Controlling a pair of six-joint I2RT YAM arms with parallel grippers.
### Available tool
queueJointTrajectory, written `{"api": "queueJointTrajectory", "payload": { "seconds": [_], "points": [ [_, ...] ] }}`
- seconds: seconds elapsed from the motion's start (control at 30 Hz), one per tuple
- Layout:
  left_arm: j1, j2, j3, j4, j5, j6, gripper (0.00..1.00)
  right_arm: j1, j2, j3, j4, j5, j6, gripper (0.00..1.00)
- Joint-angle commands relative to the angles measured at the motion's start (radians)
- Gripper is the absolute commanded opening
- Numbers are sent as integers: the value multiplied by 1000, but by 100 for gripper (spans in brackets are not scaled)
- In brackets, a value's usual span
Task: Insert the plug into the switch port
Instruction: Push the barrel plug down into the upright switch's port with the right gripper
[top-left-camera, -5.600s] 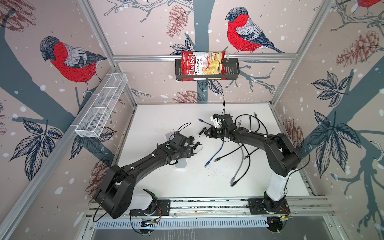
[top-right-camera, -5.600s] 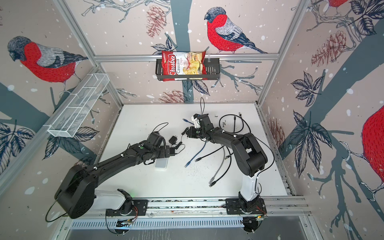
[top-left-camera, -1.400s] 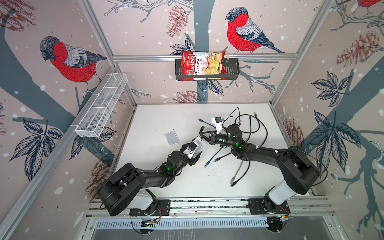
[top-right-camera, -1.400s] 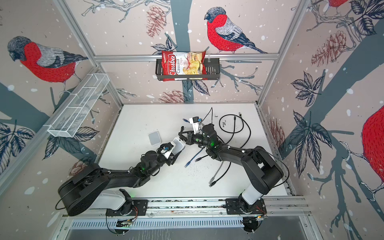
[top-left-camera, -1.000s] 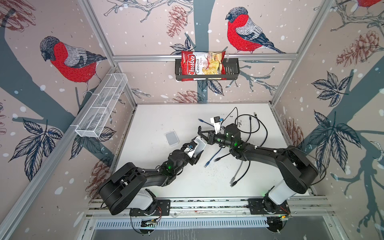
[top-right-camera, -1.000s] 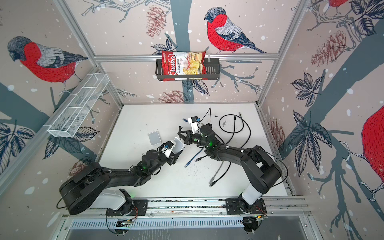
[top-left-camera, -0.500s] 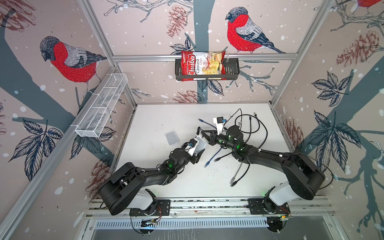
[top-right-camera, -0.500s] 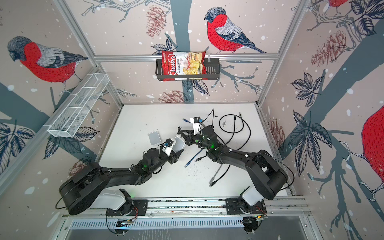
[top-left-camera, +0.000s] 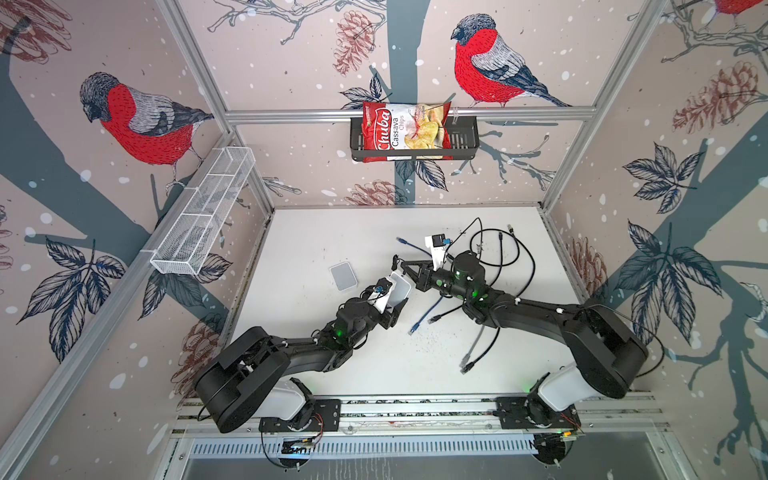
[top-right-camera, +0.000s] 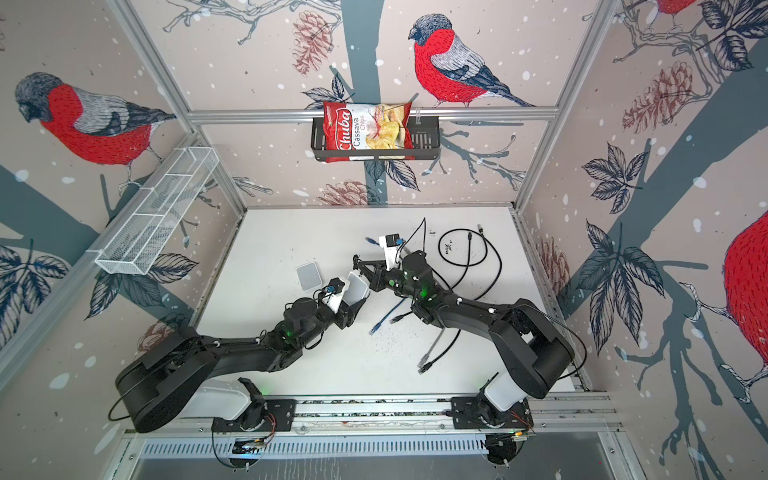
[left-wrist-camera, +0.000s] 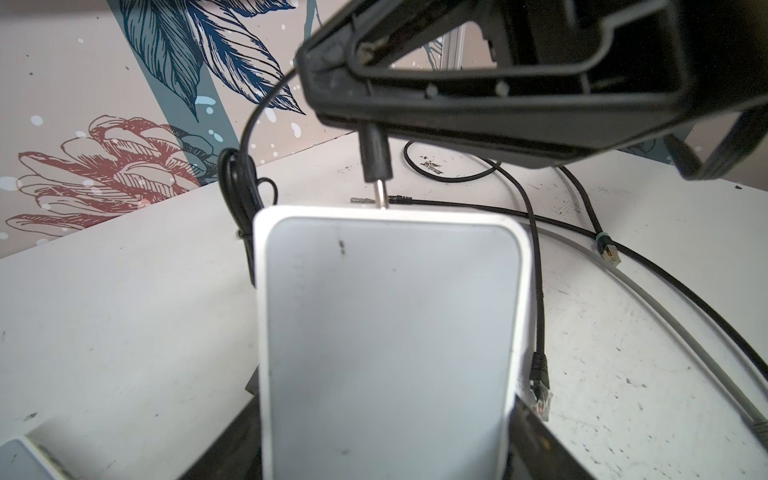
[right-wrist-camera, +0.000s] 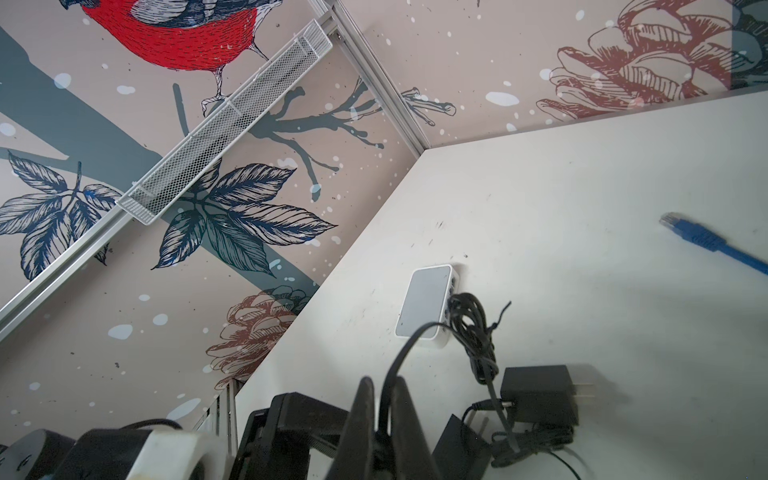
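Above the table in both top views, the left gripper (top-left-camera: 395, 291) clamps the white switch (top-left-camera: 400, 287) aloft. Through the left wrist view, the right gripper (left-wrist-camera: 374, 124), pinching the plug (left-wrist-camera: 376, 160), has its pin at the switch's edge; seating apparently remains.

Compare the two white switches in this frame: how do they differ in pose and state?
The held switch is lifted off the table, tilted, and clamped in the left gripper; the spare switch lies flat on the table, untouched. The right gripper holds the barrel plug with its tip at the held switch's upper edge; nothing approaches the spare switch. Both are small white rounded boxes with grey faces.
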Motion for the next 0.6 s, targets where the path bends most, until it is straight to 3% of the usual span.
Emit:
{"api": "queueJointTrajectory", "payload": {
  "seconds": [0.0,0.57],
  "points": [
    [2,3,-6,200,14,5,15,5,-8,8,-61,1,9,0],
    [3,71,-40,275,50,-14,15,-11,5,65,-20,-3,-12,0]
  ]
}}
